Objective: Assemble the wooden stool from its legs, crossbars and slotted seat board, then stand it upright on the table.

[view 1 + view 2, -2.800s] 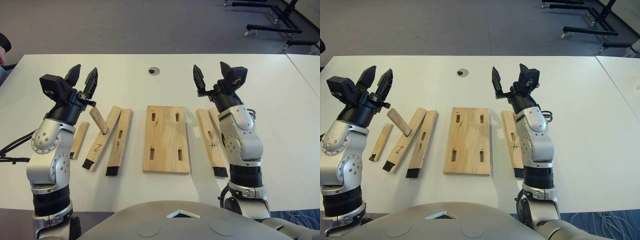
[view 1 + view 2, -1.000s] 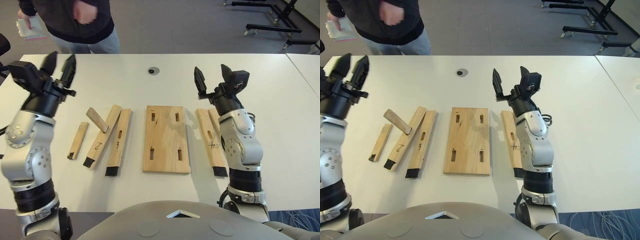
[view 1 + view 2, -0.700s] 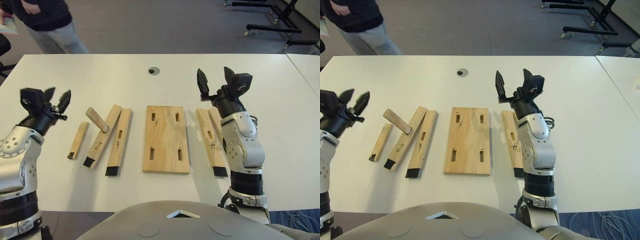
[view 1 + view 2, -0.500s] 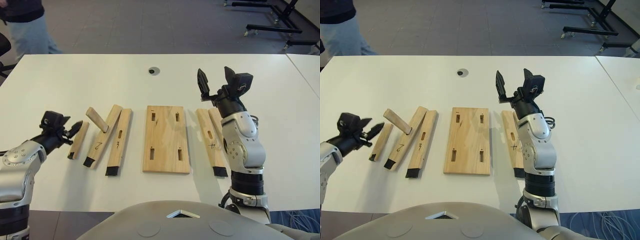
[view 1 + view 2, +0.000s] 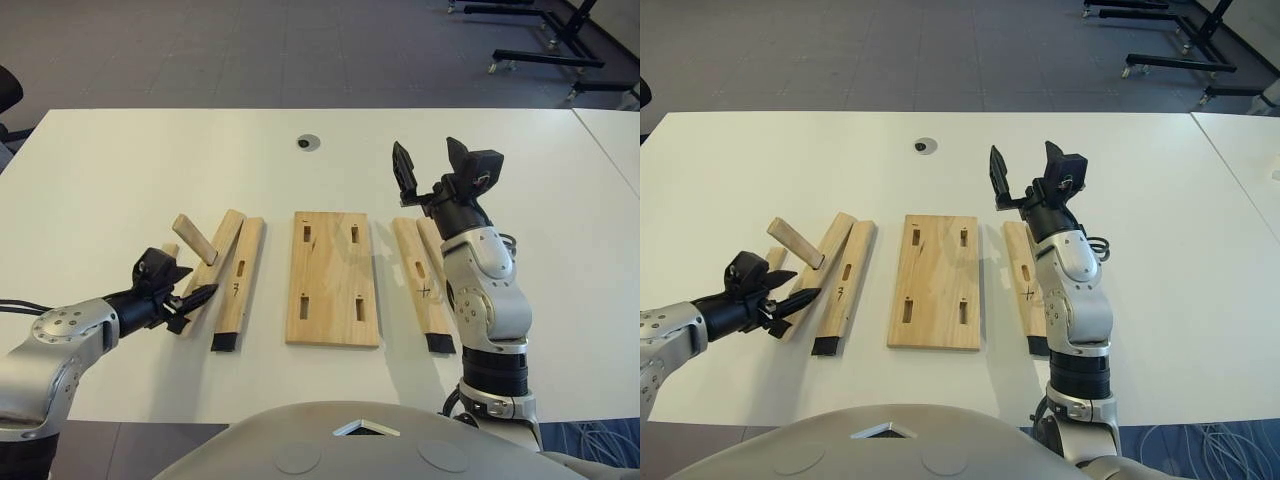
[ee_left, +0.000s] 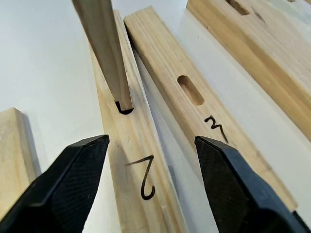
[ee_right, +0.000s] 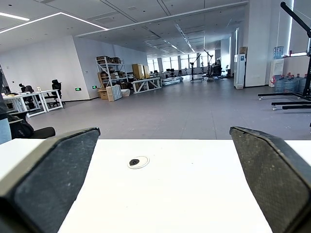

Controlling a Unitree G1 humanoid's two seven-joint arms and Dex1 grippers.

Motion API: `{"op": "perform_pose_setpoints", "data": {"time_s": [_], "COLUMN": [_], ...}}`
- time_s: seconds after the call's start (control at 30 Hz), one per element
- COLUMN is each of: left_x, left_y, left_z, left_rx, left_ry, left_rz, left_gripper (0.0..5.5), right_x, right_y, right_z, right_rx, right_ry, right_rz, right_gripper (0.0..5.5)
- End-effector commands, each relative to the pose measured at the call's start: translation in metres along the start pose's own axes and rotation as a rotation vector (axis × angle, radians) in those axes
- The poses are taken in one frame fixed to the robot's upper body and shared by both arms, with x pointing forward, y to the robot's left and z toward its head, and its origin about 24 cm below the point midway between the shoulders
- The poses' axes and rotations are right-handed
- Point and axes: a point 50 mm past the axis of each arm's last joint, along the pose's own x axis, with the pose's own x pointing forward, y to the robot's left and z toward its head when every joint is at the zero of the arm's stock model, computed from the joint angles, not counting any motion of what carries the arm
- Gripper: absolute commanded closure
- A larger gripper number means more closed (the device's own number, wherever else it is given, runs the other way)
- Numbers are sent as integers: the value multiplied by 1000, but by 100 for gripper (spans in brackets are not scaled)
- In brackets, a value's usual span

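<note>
Leg 2 (image 6: 133,150) lay beneath your open left gripper (image 6: 150,141); closing could have toppled the crossbar (image 6: 103,48) at 12 o'clock.

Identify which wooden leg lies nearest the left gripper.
The leg holding the tilted crossbar in its slot; the left gripper sits over its near end. No other leg carries one.

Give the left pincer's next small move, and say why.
Probably lower a little and close on the leg marked 2. The left pincer is open and low, straddling that leg just short of the crossbar that stands tilted in its slot.
</note>
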Motion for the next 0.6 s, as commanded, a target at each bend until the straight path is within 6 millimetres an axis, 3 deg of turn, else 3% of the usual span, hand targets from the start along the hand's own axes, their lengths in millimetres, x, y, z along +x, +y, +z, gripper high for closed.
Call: {"op": "perform_pose_setpoints", "data": {"time_s": [0.03,0.3,0.4,0.6], "left_x": [8,34,37,36], "left_y": [12,27,29,58], "left_z": [-16,-53,-60,-64], "left_rx": [15,22,9,-16], "left_ry": [49,80,78,97], "left_rz": [64,57,34,28], "left_gripper": [227,227,276,345], "right_x": [-2,-2,-3,-3], "right_y": [2,3,4,4], "right_z": [1,1,1,1], "right_rx": [0,-1,-2,-4], "right_ry": [8,9,8,11], "right_rz": [4,6,6,5], "right_gripper": [59,59,59,59]}}
